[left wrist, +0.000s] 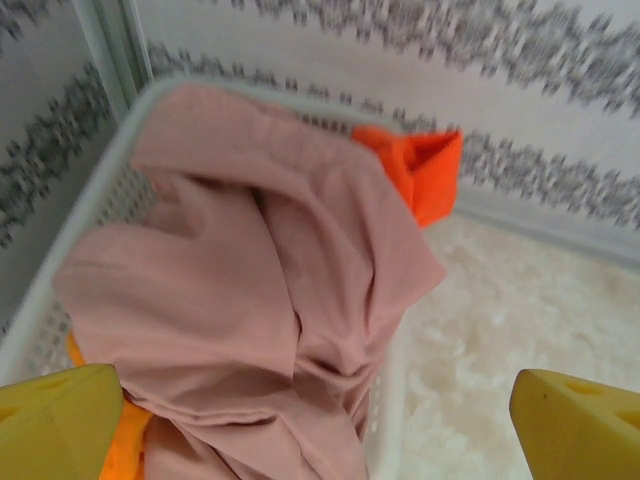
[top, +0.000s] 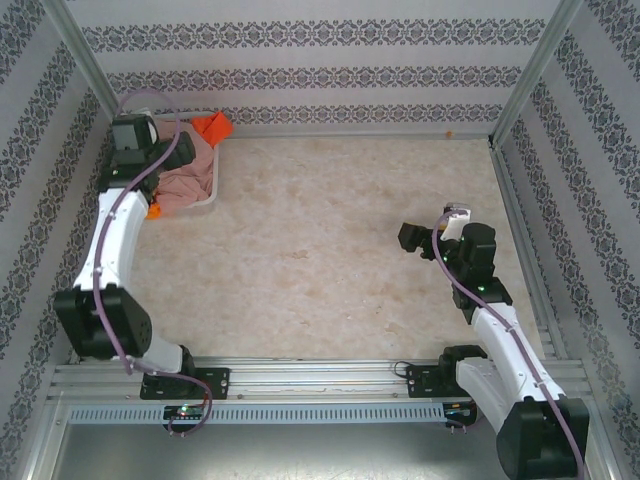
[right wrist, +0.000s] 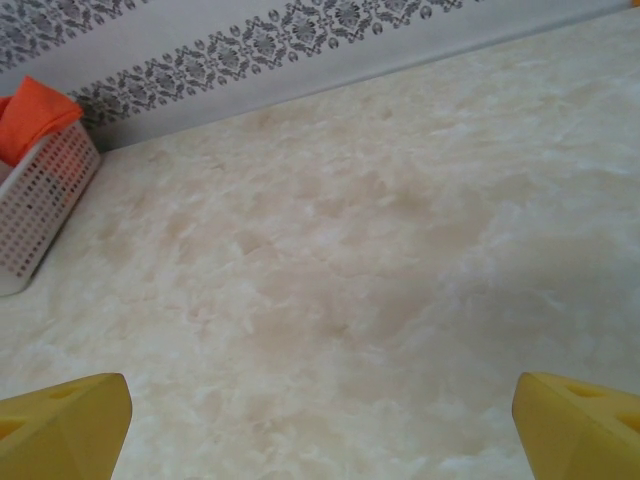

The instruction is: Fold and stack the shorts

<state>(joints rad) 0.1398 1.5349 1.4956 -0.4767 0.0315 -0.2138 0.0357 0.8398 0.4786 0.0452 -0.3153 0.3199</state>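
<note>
A dusty pink pair of shorts (left wrist: 250,290) lies crumpled on top of the white perforated basket (left wrist: 100,190), spilling over its right rim. Bright orange shorts (left wrist: 425,170) stick up at the basket's far corner, and more orange cloth (left wrist: 125,445) peeks out under the pink at the near left. From above, the pink shorts (top: 190,175) and orange shorts (top: 212,126) sit at the table's far left. My left gripper (left wrist: 330,425) hovers open just above the pink cloth, holding nothing. My right gripper (top: 418,238) stands open over bare table at the right, nothing between its fingers.
The basket (top: 214,175) stands in the far left corner against the patterned walls. The marbled table top (top: 320,250) spreads between the two arms. In the right wrist view the basket (right wrist: 40,210) shows at the far left with orange cloth (right wrist: 30,115) in it.
</note>
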